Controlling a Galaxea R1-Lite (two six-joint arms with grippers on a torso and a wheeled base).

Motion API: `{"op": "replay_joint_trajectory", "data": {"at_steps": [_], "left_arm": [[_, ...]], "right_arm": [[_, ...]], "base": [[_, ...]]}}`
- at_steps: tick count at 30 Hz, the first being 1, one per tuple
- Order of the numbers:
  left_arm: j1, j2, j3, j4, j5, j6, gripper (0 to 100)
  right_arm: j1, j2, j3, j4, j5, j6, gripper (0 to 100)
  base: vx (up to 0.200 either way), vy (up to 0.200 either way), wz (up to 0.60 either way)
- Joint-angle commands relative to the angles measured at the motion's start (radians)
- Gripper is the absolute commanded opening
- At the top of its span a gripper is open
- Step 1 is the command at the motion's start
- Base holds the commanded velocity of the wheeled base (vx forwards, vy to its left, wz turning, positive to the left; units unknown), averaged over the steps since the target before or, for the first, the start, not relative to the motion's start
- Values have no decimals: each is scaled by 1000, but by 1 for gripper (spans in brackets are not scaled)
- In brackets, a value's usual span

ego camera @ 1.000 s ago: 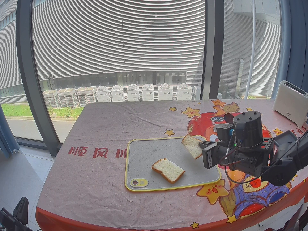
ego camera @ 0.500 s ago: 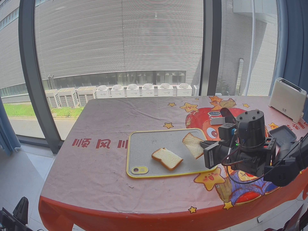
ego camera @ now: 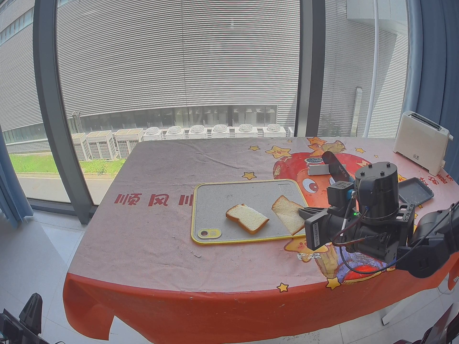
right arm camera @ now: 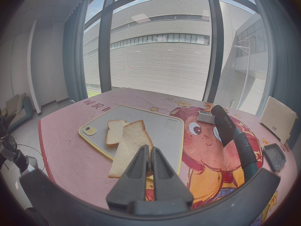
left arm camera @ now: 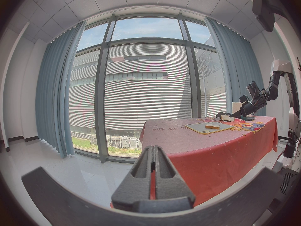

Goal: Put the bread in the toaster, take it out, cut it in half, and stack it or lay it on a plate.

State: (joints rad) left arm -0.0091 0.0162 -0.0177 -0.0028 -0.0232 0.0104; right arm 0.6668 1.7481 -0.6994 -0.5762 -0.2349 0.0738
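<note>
My right gripper point(ego camera: 302, 214) point(right arm camera: 150, 149) is shut on the edge of a bread slice point(ego camera: 288, 214) point(right arm camera: 130, 146), which hangs tilted over the right edge of the grey, yellow-rimmed cutting board point(ego camera: 224, 197) point(right arm camera: 156, 123). A second slice point(ego camera: 246, 217) point(right arm camera: 115, 131) lies flat in the middle of the board. The white toaster point(ego camera: 420, 142) point(right arm camera: 277, 118) stands at the table's far right corner. A small black plate point(ego camera: 415, 190) point(right arm camera: 274, 156) lies near it. My left gripper point(left arm camera: 153, 148) is shut on nothing, low and well off the table's left side.
A black-bladed knife point(ego camera: 334, 166) point(right arm camera: 229, 126) rests on a small white block point(ego camera: 318, 169) point(right arm camera: 206, 117) right of the board. The table's left third is bare cloth. A red skirt hangs from the front edge point(ego camera: 215, 297).
The whole head view has shifted, with the table now farther off and more of its front edge showing. The held slice stays in my right gripper, now nearer the board's front right corner.
</note>
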Motion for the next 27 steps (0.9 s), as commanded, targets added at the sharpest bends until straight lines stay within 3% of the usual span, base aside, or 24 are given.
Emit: {"op": "replay_joint_trajectory", "data": {"at_steps": [1, 21, 27], "left_arm": [[0, -16, 18, 0, 0, 0, 0], [0, -16, 18, 0, 0, 0, 0], [0, -16, 18, 0, 0, 0, 0]], "right_arm": [[0, -19, 1, 2, 0, 0, 0], [-19, -180, 66, -4, -21, 7, 0], [-113, -237, 150, -5, -11, 9, 0]], "base": [[0, 0, 0], [0, 0, 0], [0, 0, 0]]}}
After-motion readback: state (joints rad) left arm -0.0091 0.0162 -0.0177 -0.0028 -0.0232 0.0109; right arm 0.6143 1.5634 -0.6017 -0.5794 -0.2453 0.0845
